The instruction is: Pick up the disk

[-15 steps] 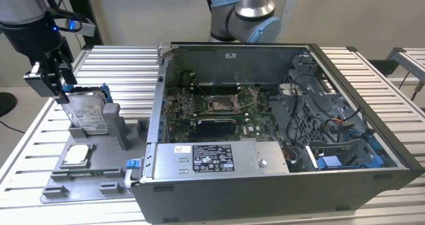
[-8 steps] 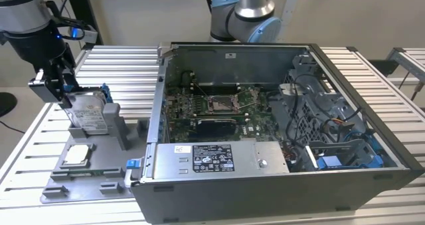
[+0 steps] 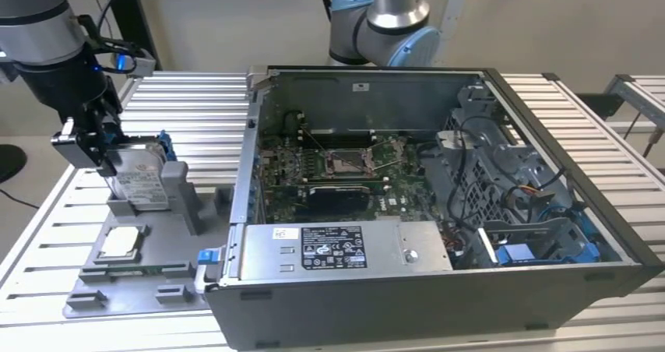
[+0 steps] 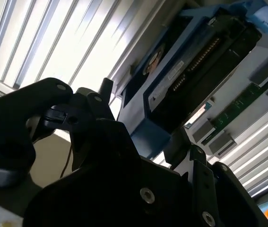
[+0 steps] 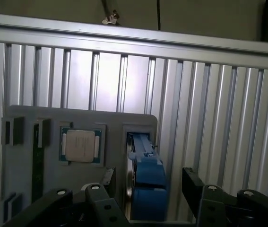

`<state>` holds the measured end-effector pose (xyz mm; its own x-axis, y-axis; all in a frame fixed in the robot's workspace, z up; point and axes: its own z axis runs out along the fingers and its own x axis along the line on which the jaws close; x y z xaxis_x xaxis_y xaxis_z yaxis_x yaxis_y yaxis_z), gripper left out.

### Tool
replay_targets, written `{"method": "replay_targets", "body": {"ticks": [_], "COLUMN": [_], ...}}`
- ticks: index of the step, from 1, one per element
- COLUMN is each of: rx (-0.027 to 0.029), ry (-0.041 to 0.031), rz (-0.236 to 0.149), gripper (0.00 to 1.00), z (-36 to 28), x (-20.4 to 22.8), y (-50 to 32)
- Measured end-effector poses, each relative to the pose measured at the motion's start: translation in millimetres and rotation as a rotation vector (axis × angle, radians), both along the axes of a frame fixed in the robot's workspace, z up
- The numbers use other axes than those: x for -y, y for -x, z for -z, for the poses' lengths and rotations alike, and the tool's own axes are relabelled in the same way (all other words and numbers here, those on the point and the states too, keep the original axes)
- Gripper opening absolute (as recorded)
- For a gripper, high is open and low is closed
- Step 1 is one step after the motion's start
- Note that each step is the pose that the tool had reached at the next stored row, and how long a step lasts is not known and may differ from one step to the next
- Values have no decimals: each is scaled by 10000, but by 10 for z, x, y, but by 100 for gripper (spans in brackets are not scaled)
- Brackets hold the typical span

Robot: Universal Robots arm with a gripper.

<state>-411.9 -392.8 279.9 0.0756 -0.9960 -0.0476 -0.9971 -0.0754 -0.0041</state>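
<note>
The disk (image 3: pixel 142 177) stands on edge in a slot of the grey fixture (image 3: pixel 135 286) at the exterior view's left; its silver face and white label show, with a blue bracket along its edge. My gripper (image 3: pixel 104 146) has come down from above and straddles its upper end. In the first wrist view the blue-framed disk (image 5: pixel 145 177) lies between the two black fingers (image 5: pixel 108 179) with a gap on each side, so the gripper (image 5: pixel 148 182) is open. The second wrist view shows the disk's (image 4: pixel 190 71) dark underside running away from the gripper (image 4: pixel 144 116).
A square silver CPU chip (image 3: pixel 120 241) and a green memory stick (image 5: pixel 37 165) lie in the same fixture. The open computer case (image 3: pixel 582 235) with its power-supply box (image 3: pixel 343 247) stands close on the exterior view's right. A second arm's base (image 3: pixel 385 25) rises behind it.
</note>
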Motion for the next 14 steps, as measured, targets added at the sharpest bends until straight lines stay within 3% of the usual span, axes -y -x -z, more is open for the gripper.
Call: {"method": "replay_targets", "body": {"ticks": [14], "rx": [12], "ry": [1], "rz": [0], "gripper": [100], "z": [20], "x": [0], "y": [0]}}
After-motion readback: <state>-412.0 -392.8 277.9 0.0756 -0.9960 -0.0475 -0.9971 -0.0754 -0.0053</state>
